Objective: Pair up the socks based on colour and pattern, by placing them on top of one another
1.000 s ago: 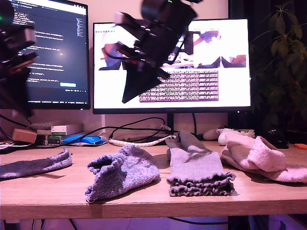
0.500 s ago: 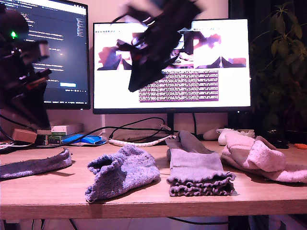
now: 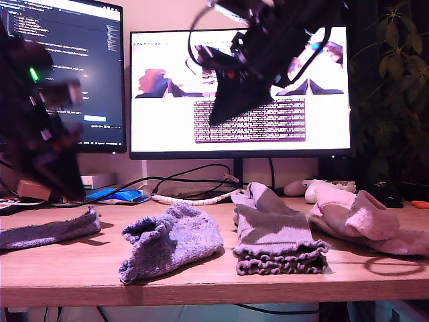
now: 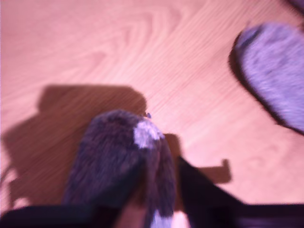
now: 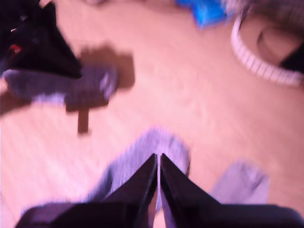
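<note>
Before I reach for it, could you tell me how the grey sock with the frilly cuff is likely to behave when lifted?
The grey sock will probably flop, since it lies folded and creased on the table. It looks thin, so it is likely light. Its frilly cuff bunches up thickly, so a pinch there should hold.

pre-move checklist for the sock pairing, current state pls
1. Hold of my first gripper: a fuzzy sock hangs at its jaws, seemingly clamped. Ok.
2. Fuzzy sock's colour, for matching: dim and blurred. Cannot tell.
3. My second gripper free: jaws shut with nothing between them, high above the speckled sock. Ok.
4. Flat sock at the exterior view's left paired: it lies alone on the table. Not ok.
5. Grey frilly sock paired: whether one or two lie there is unclear. Cannot tell.
</note>
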Robot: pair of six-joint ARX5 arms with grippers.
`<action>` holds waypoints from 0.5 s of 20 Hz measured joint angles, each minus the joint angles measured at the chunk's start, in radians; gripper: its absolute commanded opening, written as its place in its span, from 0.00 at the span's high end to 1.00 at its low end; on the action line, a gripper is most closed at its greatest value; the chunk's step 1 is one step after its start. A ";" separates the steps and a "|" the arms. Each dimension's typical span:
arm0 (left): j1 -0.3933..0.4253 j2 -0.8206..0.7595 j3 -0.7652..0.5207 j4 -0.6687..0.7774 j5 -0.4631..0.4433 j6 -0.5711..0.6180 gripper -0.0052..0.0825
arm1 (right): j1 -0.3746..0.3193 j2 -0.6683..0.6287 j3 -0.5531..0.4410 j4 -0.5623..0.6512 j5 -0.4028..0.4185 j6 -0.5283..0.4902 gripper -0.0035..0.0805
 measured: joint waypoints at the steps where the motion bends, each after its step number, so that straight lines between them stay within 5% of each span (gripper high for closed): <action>1: -0.004 0.006 0.000 0.009 0.000 0.000 0.43 | -0.001 0.000 0.000 0.007 -0.003 0.000 0.97; 10: -0.007 0.108 0.002 0.060 -0.019 -0.001 0.51 | -0.021 0.000 0.000 0.013 -0.027 0.003 0.97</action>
